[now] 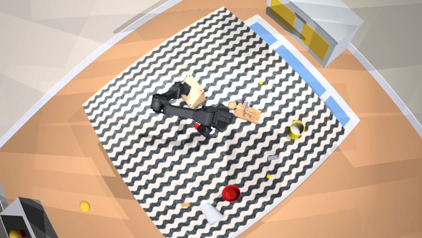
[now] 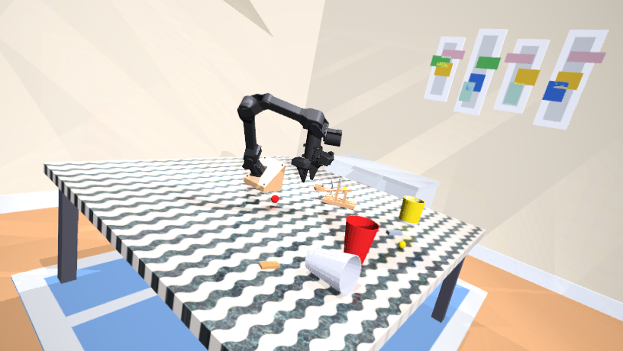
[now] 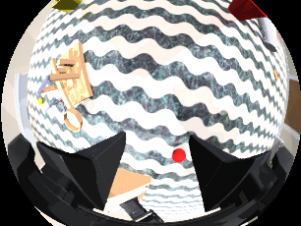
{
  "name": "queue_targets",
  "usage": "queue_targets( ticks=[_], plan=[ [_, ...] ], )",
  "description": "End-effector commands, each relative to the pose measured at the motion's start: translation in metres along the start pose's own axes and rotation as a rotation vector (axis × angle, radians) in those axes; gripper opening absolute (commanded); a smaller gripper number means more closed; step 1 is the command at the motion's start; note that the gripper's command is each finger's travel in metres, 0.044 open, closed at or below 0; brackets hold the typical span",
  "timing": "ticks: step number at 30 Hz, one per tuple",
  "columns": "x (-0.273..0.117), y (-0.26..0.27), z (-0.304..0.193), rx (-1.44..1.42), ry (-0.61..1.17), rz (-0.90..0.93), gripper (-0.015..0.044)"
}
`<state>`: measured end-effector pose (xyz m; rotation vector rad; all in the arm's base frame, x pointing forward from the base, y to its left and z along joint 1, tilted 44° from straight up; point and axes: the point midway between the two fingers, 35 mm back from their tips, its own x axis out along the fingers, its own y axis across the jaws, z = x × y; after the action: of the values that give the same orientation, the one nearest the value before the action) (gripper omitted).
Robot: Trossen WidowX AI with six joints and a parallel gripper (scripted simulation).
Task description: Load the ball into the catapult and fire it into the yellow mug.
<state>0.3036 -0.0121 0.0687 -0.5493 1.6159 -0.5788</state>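
The arm (image 1: 183,112) (image 2: 281,105) (image 3: 135,208) is raised from its wooden base (image 1: 193,91) (image 2: 275,178) (image 3: 130,183) and bent over at the elbow, its gripper (image 1: 211,130) (image 2: 308,179) (image 3: 158,138) pointed down above the table (image 1: 165,165) (image 2: 196,235) (image 3: 162,84). The fingers are spread, with nothing pinched. The red ball (image 1: 196,125) (image 2: 275,198) (image 3: 179,155) is seen on the table, left of the catapult (image 1: 248,114) (image 2: 337,201) (image 3: 79,81); the yellow mug (image 1: 290,133) (image 2: 411,210) (image 3: 66,5) is placed farther right.

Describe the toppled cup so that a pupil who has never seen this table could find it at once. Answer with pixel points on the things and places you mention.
Start at the table (image 1: 165,177) (image 2: 130,209) with wavy dark and white stripes, and find the upright red cup (image 1: 230,193) (image 2: 360,239). Right by it is the white cup (image 1: 211,213) (image 2: 329,268). Unlike the red cup and the yellow mug (image 1: 296,129) (image 2: 411,210), it lies on its side.
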Motion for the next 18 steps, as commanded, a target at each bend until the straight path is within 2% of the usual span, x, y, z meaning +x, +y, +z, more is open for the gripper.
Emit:
queue_targets(
  ticks=[1,7,18],
  plan=[
    [0.021,-0.025,-0.044,0.078,0.017,-0.009,0.0300],
    [0.046,-0.051,-0.097,0.164,0.030,-0.038,0.0300],
    [0.057,-0.054,-0.100,0.167,0.030,-0.040,0.0300]
  ],
)
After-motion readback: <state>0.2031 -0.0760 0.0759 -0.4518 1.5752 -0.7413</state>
